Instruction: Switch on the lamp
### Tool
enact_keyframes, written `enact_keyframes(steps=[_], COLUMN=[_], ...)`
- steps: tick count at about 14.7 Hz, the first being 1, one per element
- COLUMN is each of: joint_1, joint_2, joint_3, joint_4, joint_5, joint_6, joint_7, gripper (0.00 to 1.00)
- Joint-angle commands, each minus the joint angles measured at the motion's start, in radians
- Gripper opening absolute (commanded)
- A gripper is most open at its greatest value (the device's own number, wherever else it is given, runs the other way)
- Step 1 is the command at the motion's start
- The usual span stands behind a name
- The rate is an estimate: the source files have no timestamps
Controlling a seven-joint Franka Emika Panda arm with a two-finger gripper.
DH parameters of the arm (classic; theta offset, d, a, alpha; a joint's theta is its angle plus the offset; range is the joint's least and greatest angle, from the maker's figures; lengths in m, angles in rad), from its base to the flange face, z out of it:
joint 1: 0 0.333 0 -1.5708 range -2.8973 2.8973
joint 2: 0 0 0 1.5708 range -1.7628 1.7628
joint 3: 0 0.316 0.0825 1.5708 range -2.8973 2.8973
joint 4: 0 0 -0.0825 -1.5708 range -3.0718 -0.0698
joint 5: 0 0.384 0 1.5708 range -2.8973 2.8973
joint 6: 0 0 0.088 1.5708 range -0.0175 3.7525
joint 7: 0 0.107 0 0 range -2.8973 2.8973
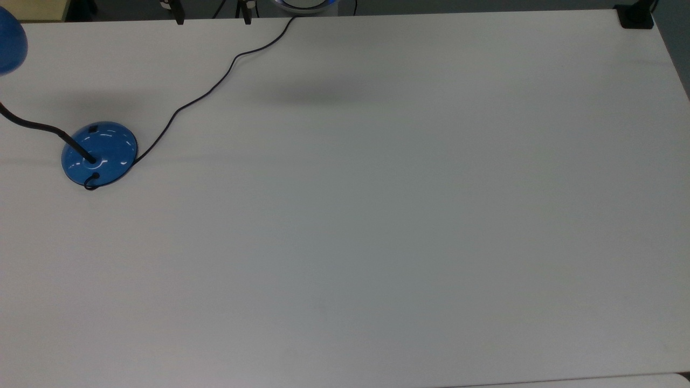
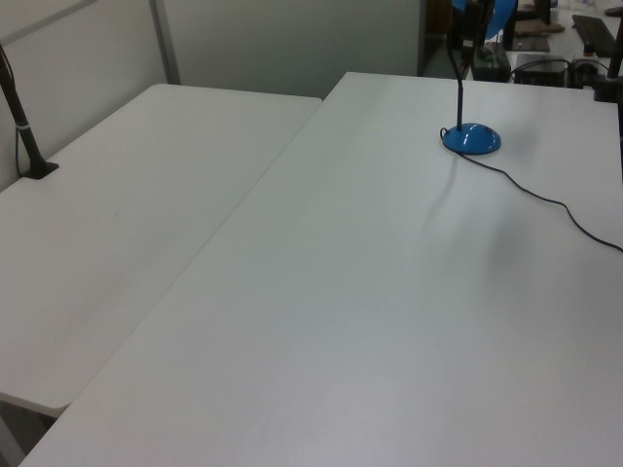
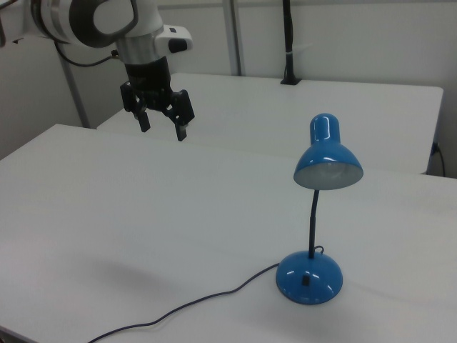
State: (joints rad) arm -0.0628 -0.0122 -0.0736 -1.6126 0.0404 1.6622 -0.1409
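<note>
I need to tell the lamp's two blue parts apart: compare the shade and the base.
The shade sits high on the black neck; the base rests flat on the table. The shade is bell-shaped and opens downward; the base is a low dome. The base carries a small black switch and the cord; the shade shows neither. Both are glossy blue.

The lamp [image 3: 314, 236] base and shade are showing a glossy blue finish, reflecting bright highlights. Its gooseneck [image 3: 311, 221] is appearing matt black, and the cord [image 1: 215, 86] is looking like smooth black plastic. The table [image 1: 377, 215] is presenting a smooth, matt white surface. The gripper [image 3: 162, 121] is showing matt black fingers below a glossy white arm housing [image 3: 136, 21].
</note>
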Motion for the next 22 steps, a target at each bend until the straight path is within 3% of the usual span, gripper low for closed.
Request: enact_keyframes(steps=[1, 13, 15, 17, 20, 22], joint_1=[0.006, 0.005, -0.005, -0.032, -0.061, -0.106], joint_2=[-0.017, -0.017, -0.026, -0.041, -0.043, -0.049], joint_3=[0.005, 0.005, 0.005, 0.003, 0.003, -0.002], joint_4=[-0.030, -0.033, -0.032, -0.030, -0.055, -0.099], joint_5=[0.009, 0.009, 0.007, -0.017, -0.088, -0.091], joint_6=[0.021, -0.013, -0.080, -0.183, -0.243, -0.234], joint_7=[0.020, -0.006, -0.113, -0.308, -0.439, -0.514], gripper=[1.00, 1.00, 1.00, 1.00, 1.00, 1.00])
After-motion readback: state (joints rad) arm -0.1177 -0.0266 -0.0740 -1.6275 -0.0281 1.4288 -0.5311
